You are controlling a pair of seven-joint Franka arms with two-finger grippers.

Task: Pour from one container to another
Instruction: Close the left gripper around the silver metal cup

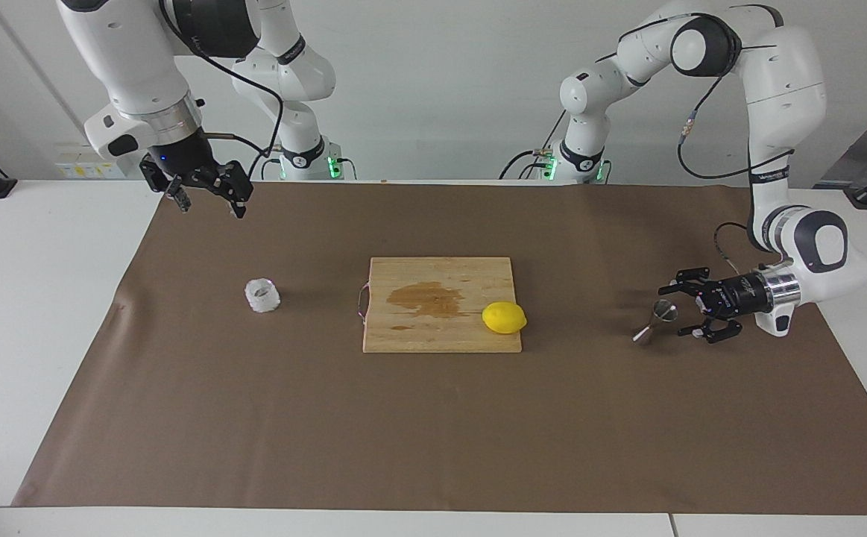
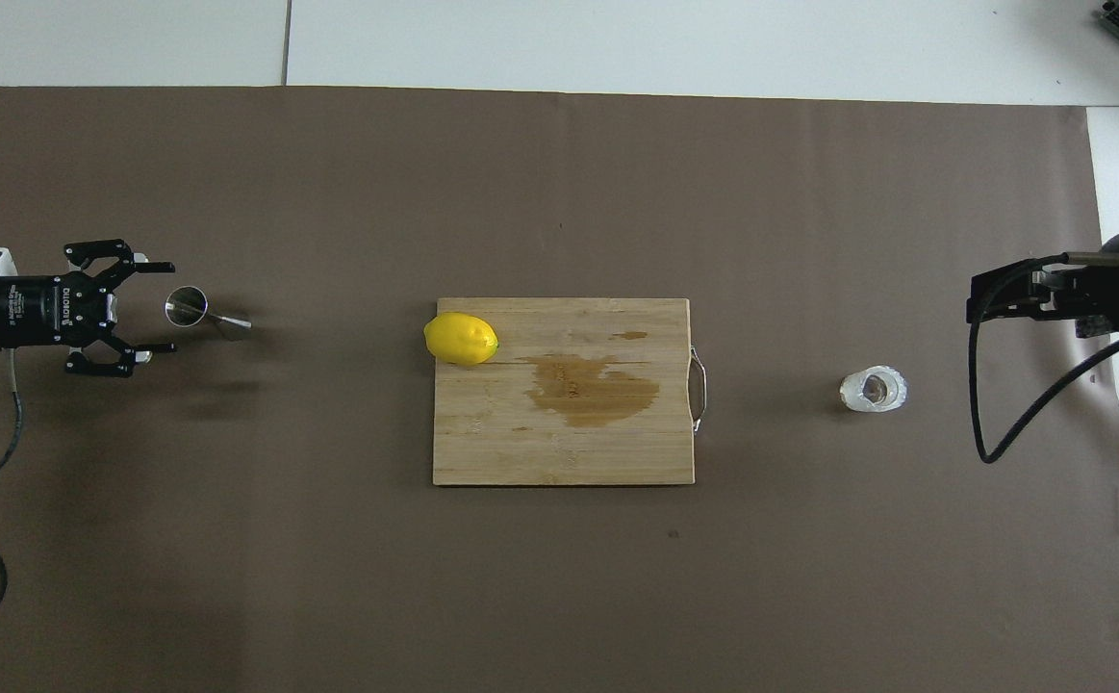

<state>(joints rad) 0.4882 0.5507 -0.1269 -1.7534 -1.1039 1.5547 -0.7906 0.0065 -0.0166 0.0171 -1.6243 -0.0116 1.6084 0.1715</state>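
The whitish glass cup (image 1: 262, 296) (image 2: 874, 390) stands on the brown mat toward the right arm's end of the table. My right gripper (image 1: 211, 209) (image 2: 987, 298) hangs open in the air, apart from the cup and well above the mat, holding nothing. The steel hourglass jigger (image 1: 655, 323) (image 2: 195, 309) stands on the mat toward the left arm's end. My left gripper (image 1: 683, 313) (image 2: 160, 306) lies level and low beside it. Its fingers are spread wide, the jigger's rim is just off their tips, and nothing is gripped.
A wooden cutting board (image 1: 403, 328) (image 2: 482, 443) with a metal handle lies mid-table, with a dark wet stain on it. A yellow lemon (image 1: 504, 318) (image 2: 461, 339) rests at its edge. The brown mat (image 1: 433, 447) covers most of the white table. A cable loops under the right wrist.
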